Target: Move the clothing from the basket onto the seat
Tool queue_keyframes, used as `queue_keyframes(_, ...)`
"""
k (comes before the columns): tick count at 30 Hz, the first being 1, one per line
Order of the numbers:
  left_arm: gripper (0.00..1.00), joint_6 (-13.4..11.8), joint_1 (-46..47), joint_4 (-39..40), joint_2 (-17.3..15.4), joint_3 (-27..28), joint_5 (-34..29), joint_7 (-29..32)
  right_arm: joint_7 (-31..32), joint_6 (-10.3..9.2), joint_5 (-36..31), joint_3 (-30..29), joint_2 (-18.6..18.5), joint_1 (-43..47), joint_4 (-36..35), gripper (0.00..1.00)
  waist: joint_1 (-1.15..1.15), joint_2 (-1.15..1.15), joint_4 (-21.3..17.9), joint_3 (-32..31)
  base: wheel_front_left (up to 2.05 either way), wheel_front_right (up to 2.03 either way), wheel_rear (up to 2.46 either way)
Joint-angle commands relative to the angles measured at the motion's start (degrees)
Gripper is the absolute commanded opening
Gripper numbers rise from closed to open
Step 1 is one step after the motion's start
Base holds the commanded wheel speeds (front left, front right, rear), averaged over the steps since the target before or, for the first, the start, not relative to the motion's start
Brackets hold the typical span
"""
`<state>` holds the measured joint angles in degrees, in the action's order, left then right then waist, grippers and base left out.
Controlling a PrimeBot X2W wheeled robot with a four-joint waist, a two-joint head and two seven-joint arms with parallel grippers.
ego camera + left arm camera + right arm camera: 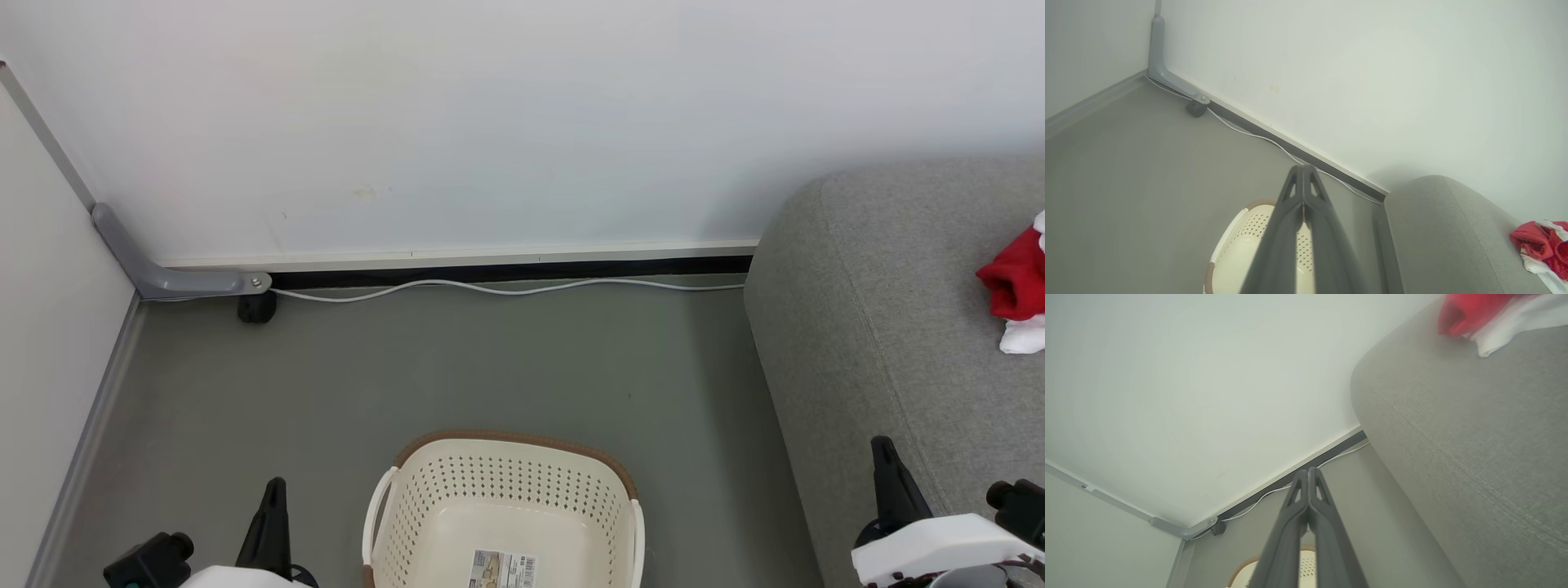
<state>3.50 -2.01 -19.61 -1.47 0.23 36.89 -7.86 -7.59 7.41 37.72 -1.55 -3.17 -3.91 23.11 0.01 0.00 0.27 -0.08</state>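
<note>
Left gripper [275,492] closed beside basket [522,441]; clothing [1016,282] on seat [882,327], label [504,569] inside basket.

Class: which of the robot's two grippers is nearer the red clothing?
The right gripper: it is over the grey seat where the clothing lies; the left gripper is beyond the basket, over the floor.

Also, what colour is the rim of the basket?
The basket rim is brown, above cream perforated sides; the head view shows it best.

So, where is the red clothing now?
In the head view, the soft red and white clothing lies at the far right, on the grey fabric seat.
</note>
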Motion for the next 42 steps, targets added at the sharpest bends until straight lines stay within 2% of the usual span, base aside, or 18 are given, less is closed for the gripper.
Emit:
queue_keyframes(1, 0.00, 0.48, 3.06, 1.76, -0.82, 1.13, 2.30, 0.39, 0.45, 0.03, 2.13, -0.07, -0.38, -1.92, -1.88, 0.00, -0.01, 0.00, -0.01, 0.00, 0.00, 0.00, 0.00)
queue_keyframes(42, 0.00, 2.17, 5.54, 3.58, -1.10, 3.62, 27.87, 7.13, 7.04, 0.06, 27.36, -2.45, -0.05, -2.09, -5.36, 0.00, -0.01, 0.00, -0.13, 0.12, 0.00, 0.00, 0.00)
